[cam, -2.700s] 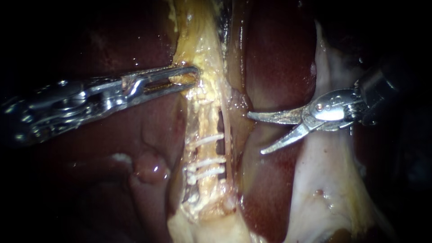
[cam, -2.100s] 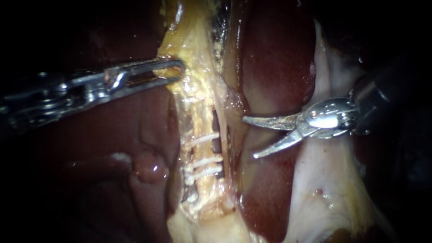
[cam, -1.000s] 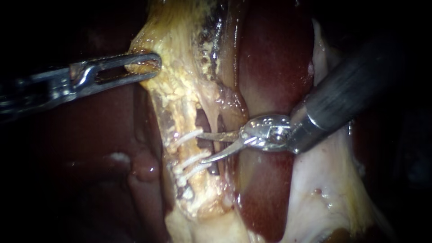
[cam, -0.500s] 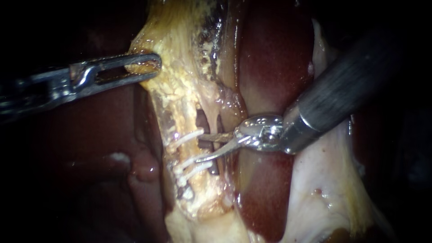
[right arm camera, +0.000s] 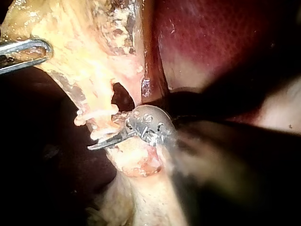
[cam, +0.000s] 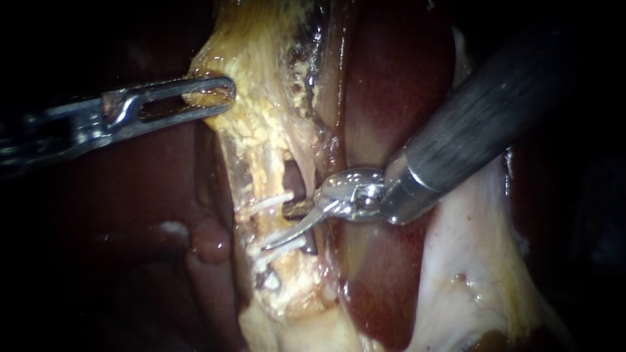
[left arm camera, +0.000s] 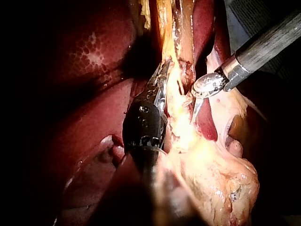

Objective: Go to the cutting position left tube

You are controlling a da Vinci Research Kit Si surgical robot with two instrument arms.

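Note:
The left tube (cam: 261, 176) is a yellow strand crossed by three white clips (cam: 264, 203), one above and two below. My right instrument (cam: 277, 227) comes in from the upper right with its blades open. One blade passes through the dark window behind the tube, and the other lies in front, between the upper clip and the lower pair. My left instrument (cam: 210, 96) is shut on the yellow tissue (cam: 251, 78) above and holds it to the left. The right wrist view shows the open blades (right arm camera: 101, 140) at the clips (right arm camera: 94, 115).
Dark red liver (cam: 391, 78) lies on both sides of the strand. A thinner strand (cam: 321, 176) runs just right of the window. Pale tissue (cam: 469, 261) lies under my right instrument's shaft (cam: 469, 124). In the left wrist view my right instrument (left arm camera: 195, 110) is beside my left (left arm camera: 160, 82).
My right instrument has moved left from over the liver to the clipped tube, its open blades now around it. My left instrument first pulled the yellow tissue left, then held still.

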